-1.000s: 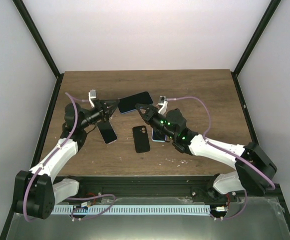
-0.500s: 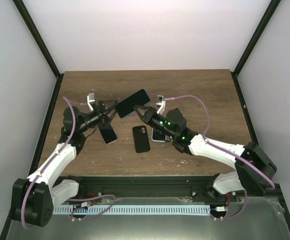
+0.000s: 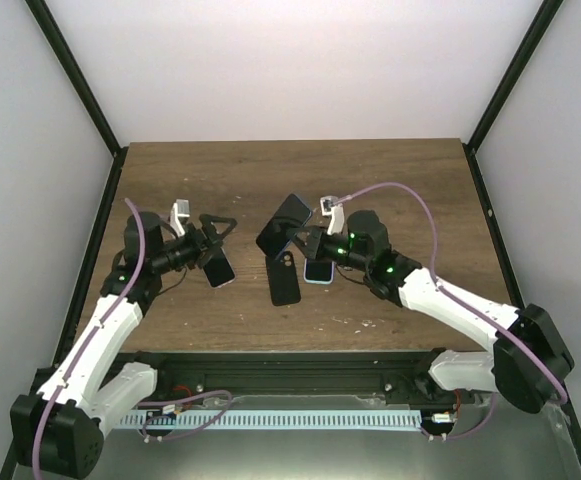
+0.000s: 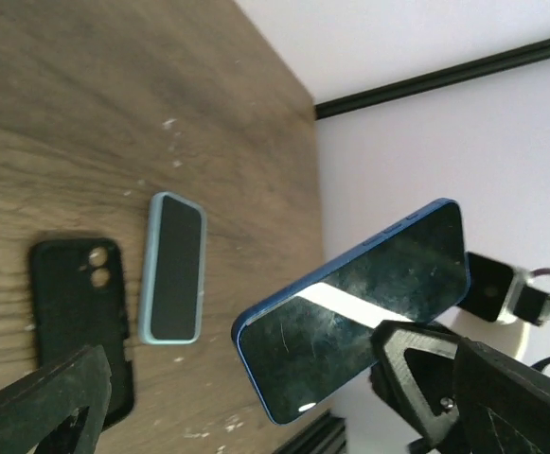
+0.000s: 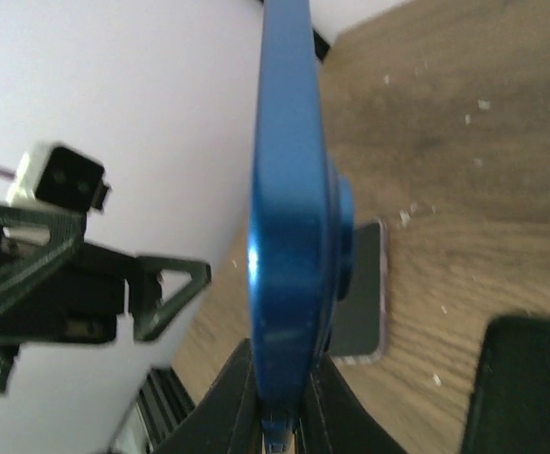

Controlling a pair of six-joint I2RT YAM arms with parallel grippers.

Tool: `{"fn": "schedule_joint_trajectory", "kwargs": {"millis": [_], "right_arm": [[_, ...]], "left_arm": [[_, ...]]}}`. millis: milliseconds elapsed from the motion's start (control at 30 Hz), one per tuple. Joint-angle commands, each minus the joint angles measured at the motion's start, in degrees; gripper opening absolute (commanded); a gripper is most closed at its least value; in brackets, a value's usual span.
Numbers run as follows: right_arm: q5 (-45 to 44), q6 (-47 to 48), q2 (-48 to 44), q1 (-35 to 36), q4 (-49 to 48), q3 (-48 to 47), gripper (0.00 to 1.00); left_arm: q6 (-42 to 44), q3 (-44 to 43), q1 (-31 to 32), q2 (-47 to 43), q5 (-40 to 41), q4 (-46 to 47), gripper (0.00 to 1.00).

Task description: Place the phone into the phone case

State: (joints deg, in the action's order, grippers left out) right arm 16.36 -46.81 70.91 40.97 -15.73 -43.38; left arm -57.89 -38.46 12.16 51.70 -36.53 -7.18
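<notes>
The blue phone (image 3: 283, 222) hangs tilted above the table, held by its long side in my right gripper (image 3: 307, 241), which is shut on it. In the right wrist view the blue phone (image 5: 289, 208) shows edge-on between the fingers of my right gripper (image 5: 285, 416). The black phone case (image 3: 283, 279) lies flat just below it, camera cut-outs toward the far side. My left gripper (image 3: 222, 231) stands open and empty to the left of the phone, apart from it. From the left wrist the blue phone (image 4: 355, 307) floats to the right of the black phone case (image 4: 76, 317).
A light-blue-edged phone (image 3: 318, 270) lies screen up right of the case, under the right wrist. Another dark phone (image 3: 218, 268) lies below the left gripper. The table's back half (image 3: 370, 170) is bare wood, with black frame posts at the corners.
My left gripper has opened, let go of the blue phone and drawn back to the left. The right gripper has kept the phone and swung it toward the case.
</notes>
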Motion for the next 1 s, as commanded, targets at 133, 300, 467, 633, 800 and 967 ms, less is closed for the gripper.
{"fn": "schedule_joint_trajectory", "kwargs": {"millis": [133,300,467,633,800,967], "right_arm": [[17.3,16.3,0.6,-8.3,21.6,-9.2,0.01],[23.7,25.9,5.8,-11.6,34.2,-16.7,0.02],[29.5,31.2,12.2,-13.0,41.7,-23.4,0.04],[30.7,33.2,17.4,-13.1,46.3,-26.1,0.06],[30.4,34.2,22.6,-13.1,49.7,-28.4,0.04],[32.7,34.0,26.3,-13.1,50.5,-29.7,0.04]], "left_arm": [[16.0,-2.0,0.1,5.0,3.0,-15.7,0.92],[18.0,-0.3,0.1,8.4,2.8,-15.1,0.85],[17.7,2.3,0.1,10.1,1.5,-11.8,0.81],[19.0,2.4,0.1,12.5,2.6,-12.3,0.79],[18.2,2.4,0.1,15.7,1.8,-11.0,0.77],[16.8,3.6,0.1,17.6,-0.4,-7.2,0.73]]}}
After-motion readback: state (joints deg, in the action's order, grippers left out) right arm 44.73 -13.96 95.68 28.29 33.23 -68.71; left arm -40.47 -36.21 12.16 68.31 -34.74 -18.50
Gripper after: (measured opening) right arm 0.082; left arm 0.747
